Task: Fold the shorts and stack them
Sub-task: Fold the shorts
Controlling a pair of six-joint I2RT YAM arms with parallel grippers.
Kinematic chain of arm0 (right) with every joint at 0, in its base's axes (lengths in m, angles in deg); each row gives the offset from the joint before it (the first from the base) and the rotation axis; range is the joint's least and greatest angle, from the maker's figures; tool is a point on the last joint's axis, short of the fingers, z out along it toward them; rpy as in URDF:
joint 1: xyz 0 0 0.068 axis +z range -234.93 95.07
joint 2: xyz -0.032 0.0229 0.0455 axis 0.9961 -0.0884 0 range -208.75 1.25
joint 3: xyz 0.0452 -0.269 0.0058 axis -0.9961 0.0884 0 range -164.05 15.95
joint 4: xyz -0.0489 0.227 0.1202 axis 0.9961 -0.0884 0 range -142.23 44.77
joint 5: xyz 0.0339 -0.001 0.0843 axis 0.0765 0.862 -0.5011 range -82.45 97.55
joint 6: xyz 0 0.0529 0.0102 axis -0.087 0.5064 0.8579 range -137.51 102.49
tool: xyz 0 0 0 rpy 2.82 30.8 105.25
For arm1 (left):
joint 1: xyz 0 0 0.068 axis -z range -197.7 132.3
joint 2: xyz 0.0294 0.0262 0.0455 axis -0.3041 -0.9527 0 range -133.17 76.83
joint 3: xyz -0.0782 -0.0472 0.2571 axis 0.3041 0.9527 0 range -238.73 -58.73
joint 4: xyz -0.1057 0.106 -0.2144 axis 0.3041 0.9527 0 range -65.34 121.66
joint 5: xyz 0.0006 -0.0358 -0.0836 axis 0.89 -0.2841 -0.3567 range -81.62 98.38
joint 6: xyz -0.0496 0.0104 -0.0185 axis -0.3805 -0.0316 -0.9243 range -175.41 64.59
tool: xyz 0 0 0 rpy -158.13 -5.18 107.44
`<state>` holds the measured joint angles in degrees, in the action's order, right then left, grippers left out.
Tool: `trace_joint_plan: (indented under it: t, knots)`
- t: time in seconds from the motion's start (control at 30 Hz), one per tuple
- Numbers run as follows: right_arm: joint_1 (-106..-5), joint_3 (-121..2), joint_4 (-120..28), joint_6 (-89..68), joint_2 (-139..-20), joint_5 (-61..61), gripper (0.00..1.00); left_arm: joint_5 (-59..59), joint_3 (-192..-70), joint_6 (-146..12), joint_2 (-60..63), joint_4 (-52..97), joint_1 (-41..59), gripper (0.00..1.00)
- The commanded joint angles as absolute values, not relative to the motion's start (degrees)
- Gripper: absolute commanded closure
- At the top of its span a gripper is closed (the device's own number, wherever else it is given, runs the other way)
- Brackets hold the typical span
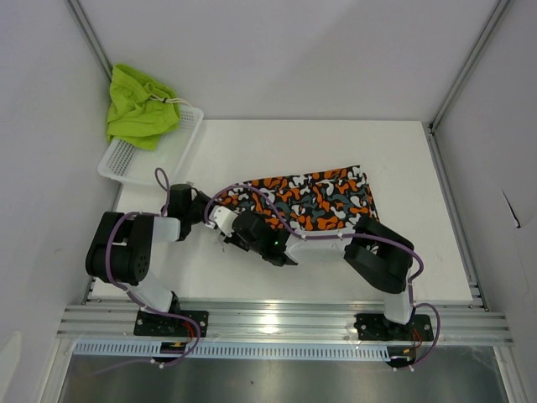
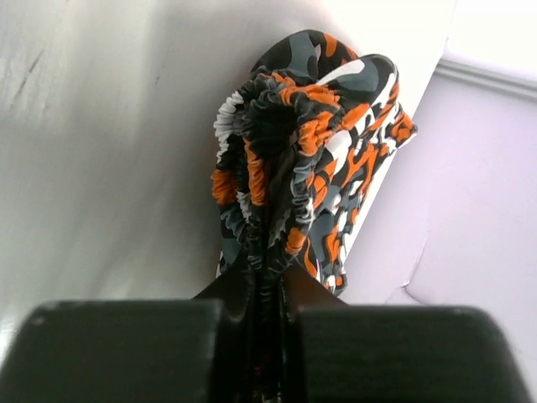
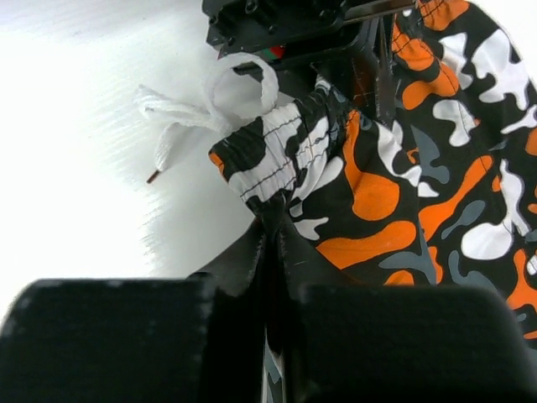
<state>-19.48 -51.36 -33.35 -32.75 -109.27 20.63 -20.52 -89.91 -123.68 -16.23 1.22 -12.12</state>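
The camo shorts (image 1: pixel 323 197) lie on the white table (image 1: pixel 336 147), stretching right from both grippers. My left gripper (image 1: pixel 216 216) is shut on the gathered elastic waistband (image 2: pixel 277 143), which bunches up just past its fingertips (image 2: pixel 268 273). Right next to it, my right gripper (image 1: pixel 241 232) is shut on the waistband edge of the same camo shorts (image 3: pixel 377 193); its jaws (image 3: pixel 275 243) pinch the cloth beside the white drawstring (image 3: pixel 214 105). The lime green shorts (image 1: pixel 138 105) sit crumpled in the basket at the back left.
A white mesh basket (image 1: pixel 151 159) stands at the table's back left corner. Grey walls with metal rails close in the table on three sides. The left gripper's body (image 3: pixel 285 25) shows at the top of the right wrist view.
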Motion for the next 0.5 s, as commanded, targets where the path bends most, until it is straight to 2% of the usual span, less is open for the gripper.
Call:
trace_joint_plan:
  t: [0.0,0.03,0.1,0.3,0.47]
  knots:
    - [-18.2,-52.2,-33.2,-32.9,-107.5,19.5,0.78,-19.7,-92.0,-121.0,-15.7,0.1,-11.8,1.00]
    - [-18.2,-52.4,-33.5,-31.4,-107.3,18.8,0.70,-19.6,-92.7,-120.1,-15.5,1.2,-11.7,1.00]
    - [-18.9,-52.4,-34.6,-29.1,-105.5,15.9,0.63,-18.7,-94.1,-117.0,-14.8,5.5,-11.7,1.00]
    - [-24.4,-47.4,-33.5,-15.2,-96.5,8.3,0.58,-15.8,-98.1,-108.8,-12.7,15.9,-11.7,1.00]
    - [-30.5,-41.6,-30.3,-2.3,-90.4,2.8,0.61,-13.8,-100.8,-102.9,-11.4,22.5,-11.7,1.00]
